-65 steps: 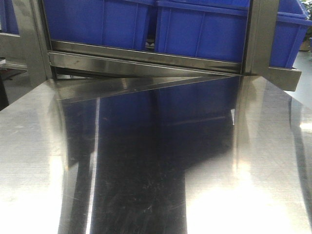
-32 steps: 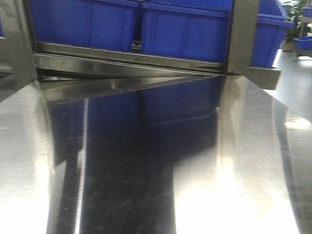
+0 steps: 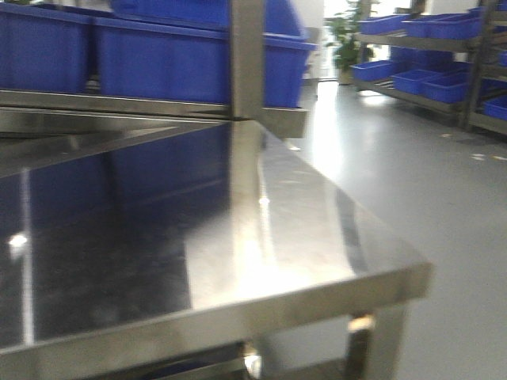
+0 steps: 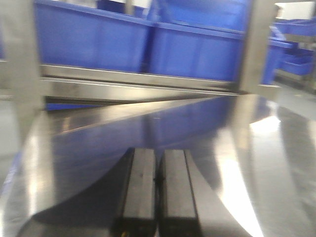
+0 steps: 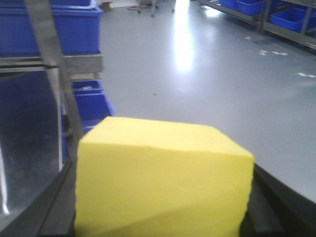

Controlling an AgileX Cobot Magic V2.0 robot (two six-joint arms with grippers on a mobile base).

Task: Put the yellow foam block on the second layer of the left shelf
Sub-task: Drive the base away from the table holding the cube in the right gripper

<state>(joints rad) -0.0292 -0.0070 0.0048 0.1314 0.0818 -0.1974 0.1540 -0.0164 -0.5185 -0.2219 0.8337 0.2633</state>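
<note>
The yellow foam block (image 5: 163, 168) fills the lower half of the right wrist view. My right gripper (image 5: 165, 210) is shut on it, with a black finger (image 5: 57, 210) against each side. It is held in the air past the steel table's edge, above grey floor. In the left wrist view my left gripper (image 4: 158, 154) is shut with nothing in it, its two black fingers (image 4: 140, 182) pressed together low over the steel table (image 4: 89, 148). A steel shelf rack (image 3: 246, 55) carrying blue bins (image 3: 158, 59) stands behind the table. No gripper shows in the front view.
The steel table's right front corner (image 3: 396, 281) shows, with grey floor (image 3: 444, 182) beyond it. Further shelves with blue bins (image 3: 420, 75) line the far right wall. More blue bins (image 5: 89, 111) sit low under the rack. A potted plant (image 3: 344, 36) stands far back.
The front view has swung to the right: the rack and bins slid left in the frame, and the table's right corner, the floor and the far shelves came into view.
</note>
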